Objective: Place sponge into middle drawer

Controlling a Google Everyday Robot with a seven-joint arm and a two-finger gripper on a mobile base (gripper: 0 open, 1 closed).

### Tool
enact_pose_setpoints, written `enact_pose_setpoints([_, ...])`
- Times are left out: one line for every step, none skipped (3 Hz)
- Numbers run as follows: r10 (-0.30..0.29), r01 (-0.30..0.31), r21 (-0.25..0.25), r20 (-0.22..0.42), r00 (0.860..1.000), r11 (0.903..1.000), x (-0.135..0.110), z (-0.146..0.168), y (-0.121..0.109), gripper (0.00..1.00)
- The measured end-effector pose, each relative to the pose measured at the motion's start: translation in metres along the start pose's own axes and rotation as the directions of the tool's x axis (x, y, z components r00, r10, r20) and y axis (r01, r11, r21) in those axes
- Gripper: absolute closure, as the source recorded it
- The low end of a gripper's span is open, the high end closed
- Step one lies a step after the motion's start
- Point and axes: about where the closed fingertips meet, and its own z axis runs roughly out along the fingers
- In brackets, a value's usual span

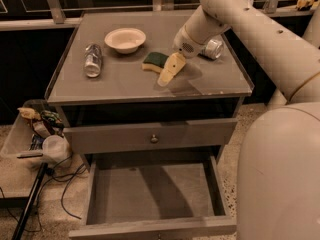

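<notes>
The sponge [154, 62], pale yellow with a dark green top, lies on the cabinet top near the middle. My gripper [168, 72] hangs just right of it, its pale fingers pointing down and to the left, close beside the sponge. The middle drawer [152, 189] is pulled out at the bottom of the view; its flat grey floor is bare. The shut drawer above it carries a round metal knob [154, 138].
A white bowl [125, 39] sits at the back of the cabinet top [125, 84]. One can [93, 60] lies at the left, another [213, 48] behind my arm. A bin of clutter [37, 129] and cables stand on the floor at left.
</notes>
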Motion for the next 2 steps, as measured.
enact_pose_setpoints([0.004,-0.004,-0.006,-0.002,1.000,1.0000,0.0014,0.0030,0.0004,0.00])
enact_pose_setpoints([0.004,-0.004,-0.006,-0.002,1.000,1.0000,0.0014,0.0031,0.0004,0.18])
